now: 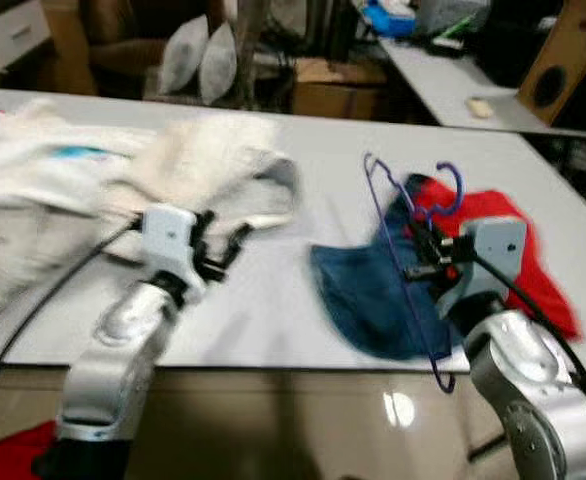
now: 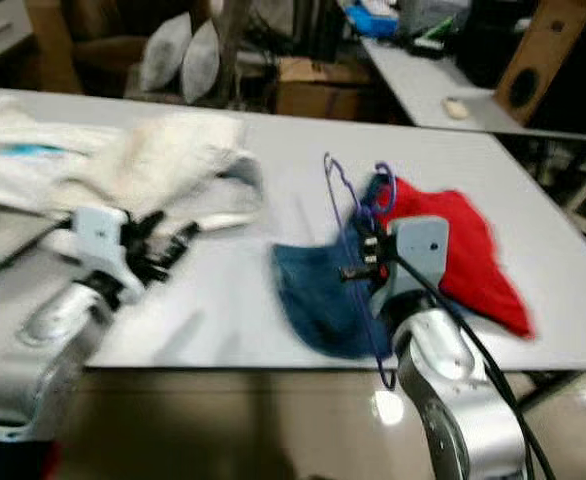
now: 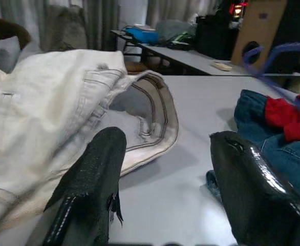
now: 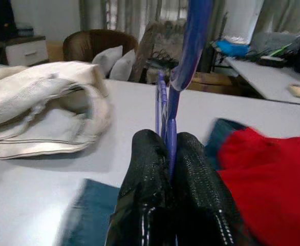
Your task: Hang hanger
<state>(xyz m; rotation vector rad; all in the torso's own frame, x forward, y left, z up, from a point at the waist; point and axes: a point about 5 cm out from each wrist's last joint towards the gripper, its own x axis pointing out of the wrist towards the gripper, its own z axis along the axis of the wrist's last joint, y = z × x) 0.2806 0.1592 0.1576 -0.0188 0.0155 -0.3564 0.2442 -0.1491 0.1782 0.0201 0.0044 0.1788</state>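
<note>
Hanger [image 4: 171, 134] between right hand [image 4: 169, 154] fingers

head eyes look down and forward across the table [image 1: 303, 250]; wrist views sit low along their fingers, sharing the white clothes [image 3: 52, 113].

The table [image 1: 303, 300] is smooth and a bit shiny. The hanger [image 1: 405, 262] is thin purple wire. The jeans [image 3: 63, 118] are rough white cloth. The right gripper [image 4: 169, 169] fingers are bumpy black.
</note>
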